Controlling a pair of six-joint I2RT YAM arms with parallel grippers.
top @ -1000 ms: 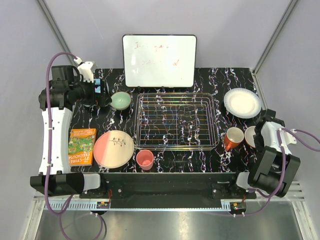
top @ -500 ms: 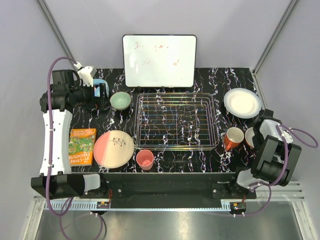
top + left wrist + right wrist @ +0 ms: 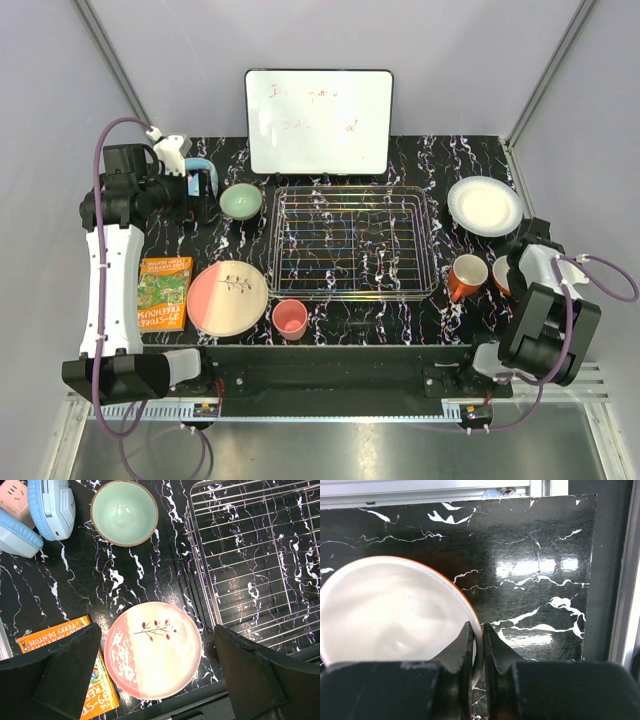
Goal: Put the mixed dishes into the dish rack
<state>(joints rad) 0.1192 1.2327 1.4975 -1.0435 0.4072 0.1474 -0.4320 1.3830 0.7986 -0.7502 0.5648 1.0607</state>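
My right gripper [image 3: 479, 635] is shut on the rim of the orange bowl with white inside [image 3: 390, 610], one finger inside the rim and one outside. From above, that bowl [image 3: 499, 273] is mostly hidden under the right gripper [image 3: 514, 270], beside the orange mug [image 3: 467, 276]. The dish rack [image 3: 356, 189] stands mid-table with nothing in it. A white plate [image 3: 485, 206] lies at the back right. My left gripper [image 3: 156, 630] hangs open high above the large pink plate [image 3: 153, 650], holding nothing. The mint-green bowl [image 3: 124, 512] sits left of the rack [image 3: 200, 565]. A small pink cup [image 3: 290, 319] stands at the front.
An orange book [image 3: 164, 293] lies left of the pink plate [image 3: 228, 298]. Light-blue headphones [image 3: 50, 502] lie at the back left, near the mint-green bowl [image 3: 241, 201]. A whiteboard [image 3: 319, 122] stands behind the rack. The table's right edge is close to the orange bowl.
My right gripper's jaws have closed from wide open onto the orange bowl's rim. The left arm has shifted slightly and stays open.
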